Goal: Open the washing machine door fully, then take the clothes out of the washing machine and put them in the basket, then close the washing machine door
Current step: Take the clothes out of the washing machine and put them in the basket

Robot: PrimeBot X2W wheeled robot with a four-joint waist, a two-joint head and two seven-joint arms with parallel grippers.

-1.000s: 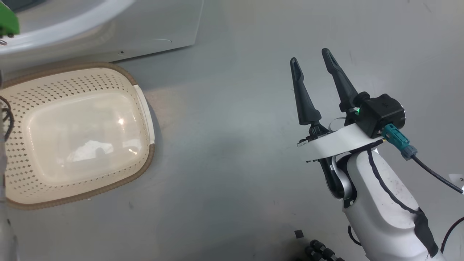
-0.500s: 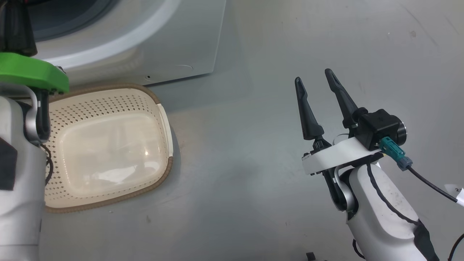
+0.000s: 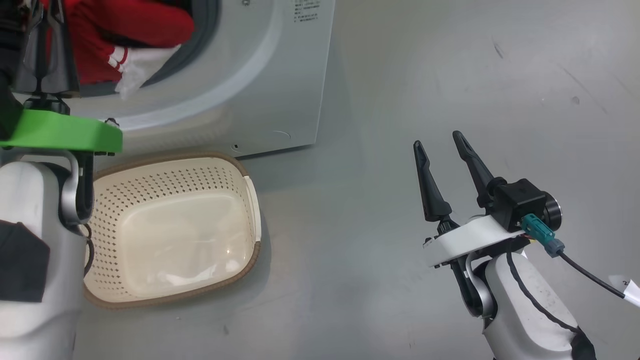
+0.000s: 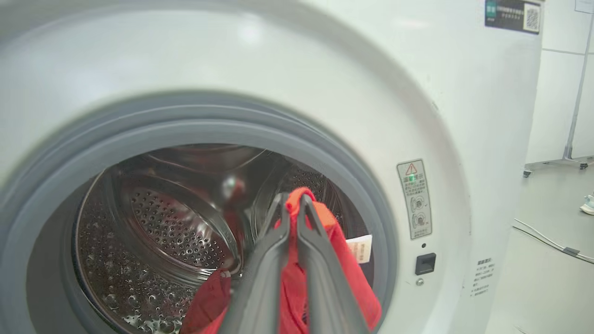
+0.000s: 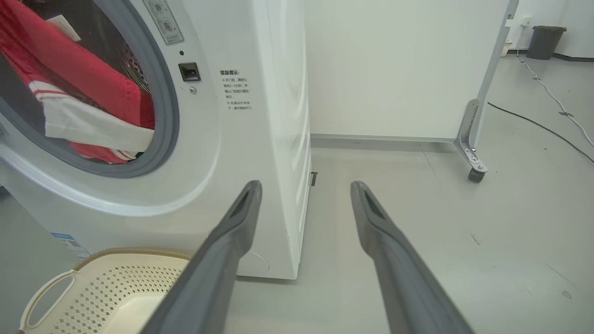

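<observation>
The white washing machine stands at the top left of the head view, its grey-gasketed mouth uncovered; the door is out of view. Red clothes with white stripes hang over the gasket's lower edge. My left gripper is at the drum mouth, shut on a fold of the red fabric, which droops below the fingers. On the floor right in front of the machine sits the cream basket, nothing in it. My right gripper hovers open over bare floor to the right.
A white wall panel on a castor foot stands behind and right of the machine. Cables trail across the grey floor farther right, and a dark bin stands at the far wall.
The head camera has swung up and left, so the drum mouth, red clothes and my left arm have come into the picture. The right gripper stays open.
</observation>
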